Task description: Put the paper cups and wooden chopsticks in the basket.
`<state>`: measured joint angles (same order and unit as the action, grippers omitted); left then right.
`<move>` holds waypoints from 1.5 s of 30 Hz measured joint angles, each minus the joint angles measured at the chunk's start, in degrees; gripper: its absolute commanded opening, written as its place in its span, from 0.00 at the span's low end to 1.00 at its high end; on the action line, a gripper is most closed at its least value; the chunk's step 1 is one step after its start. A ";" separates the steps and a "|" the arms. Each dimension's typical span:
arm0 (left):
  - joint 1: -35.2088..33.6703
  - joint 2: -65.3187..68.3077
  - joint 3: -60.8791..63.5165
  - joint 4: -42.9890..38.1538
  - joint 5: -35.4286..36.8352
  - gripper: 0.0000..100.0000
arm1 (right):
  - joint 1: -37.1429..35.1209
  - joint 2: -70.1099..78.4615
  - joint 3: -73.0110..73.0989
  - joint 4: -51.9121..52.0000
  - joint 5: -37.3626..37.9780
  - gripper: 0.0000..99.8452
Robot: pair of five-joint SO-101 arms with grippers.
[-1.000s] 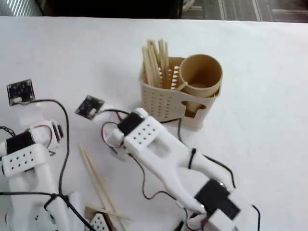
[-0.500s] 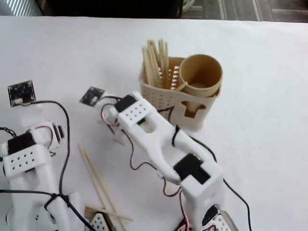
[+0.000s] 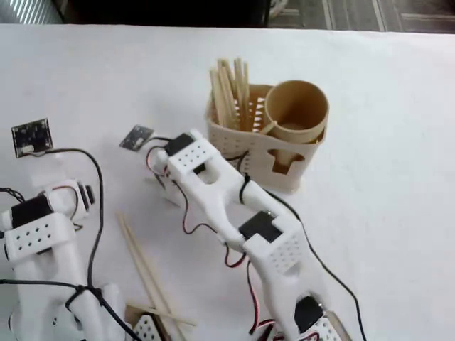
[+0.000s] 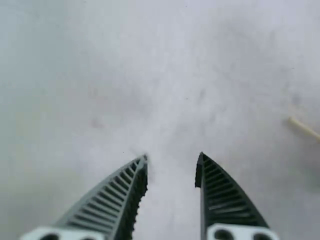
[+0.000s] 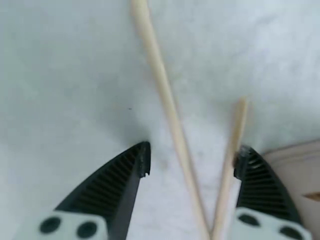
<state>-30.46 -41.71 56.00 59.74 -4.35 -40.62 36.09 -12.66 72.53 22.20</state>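
1. I saw the right arm (image 3: 213, 188) had swung closer to the basket (image 3: 306, 160).
2. The right gripper (image 5: 193, 148) held its jaws wide, with two loose chopsticks (image 5: 167, 107) between them on the tabletop (image 3: 384, 106).
3. The left gripper (image 4: 171, 157) had its jaws partly open; a paper cup (image 3: 297, 106) sat in the basket.

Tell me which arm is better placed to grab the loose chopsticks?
Right. The right fingers, open, straddle two pale wooden chopsticks on the white table; the left fingers have a chopstick tip off to one side.

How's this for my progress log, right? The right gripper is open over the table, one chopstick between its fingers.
Wrong count: the right wrist view shows two chopsticks, not one, between the fingers of the open right gripper over the table.
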 measured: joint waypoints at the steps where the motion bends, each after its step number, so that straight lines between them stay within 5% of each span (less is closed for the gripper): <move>1: 0.00 0.00 0.00 0.00 0.00 0.17 | 0.00 0.09 -0.44 0.53 0.00 0.18; 5: 0.00 0.00 0.00 0.00 0.00 0.17 | 0.88 0.18 -1.93 1.85 0.09 0.02; 24: 0.00 0.00 0.00 0.00 0.00 0.17 | -1.41 -6.24 -1.23 12.04 0.18 0.02; 45: 0.00 0.09 0.97 -2.29 0.00 0.17 | -2.90 -49.85 -6.86 18.37 -0.79 0.02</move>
<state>-30.46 -41.63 56.97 57.45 -4.35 -43.52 -13.76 -19.52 90.90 21.41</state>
